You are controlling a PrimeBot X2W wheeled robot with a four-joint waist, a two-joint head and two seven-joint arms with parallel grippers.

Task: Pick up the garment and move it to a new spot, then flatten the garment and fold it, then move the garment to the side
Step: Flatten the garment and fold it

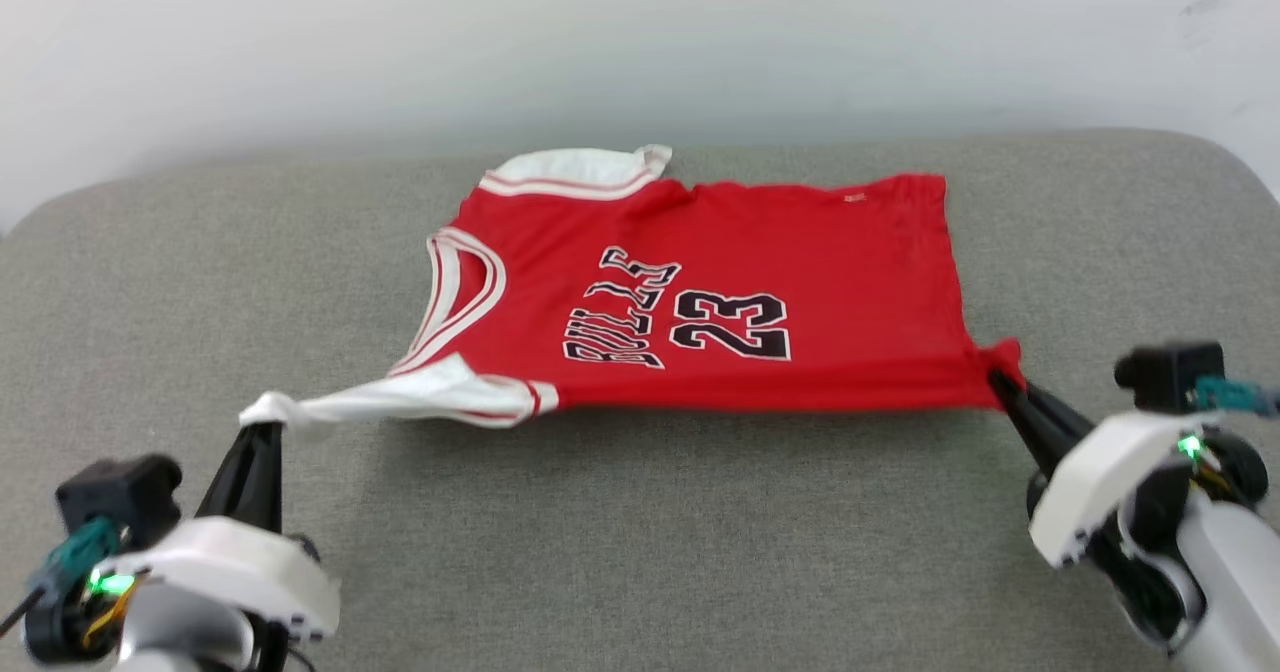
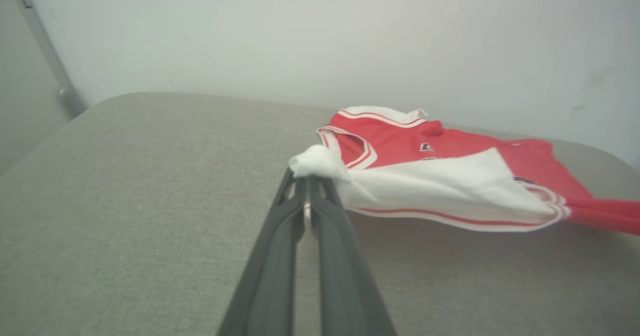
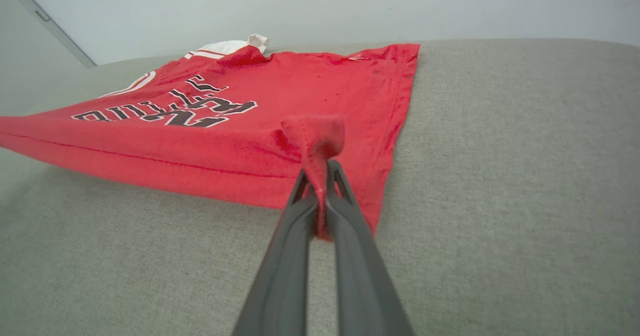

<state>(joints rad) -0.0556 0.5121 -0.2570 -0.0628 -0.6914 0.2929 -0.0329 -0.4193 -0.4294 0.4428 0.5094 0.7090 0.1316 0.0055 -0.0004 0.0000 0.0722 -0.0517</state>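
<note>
Red cloth is stretched between the two grippers. The shirt [image 1: 700, 292] lies on the grey padded surface [image 1: 640, 552], in the middle and toward the far side, with its collar at the left and its hem at the right. The left gripper [image 1: 268, 427] pinches the tip of the near white sleeve [image 1: 400, 402], fingers pressed together on the cloth. The right gripper [image 1: 1000, 377] pinches the near hem corner in the same way.

The near edge seems lifted a little from the surface, while the far edge rests on it. The step in hand looks like the flattening. To do it well, I think both grippers should pull apart evenly and go down together, so the near edge lands straight. The near sleeve is drawn into a long point — a too strong pull at the left may twist it. The far sleeve [image 1: 575, 170] is bunched and needs smoothing too.
</note>
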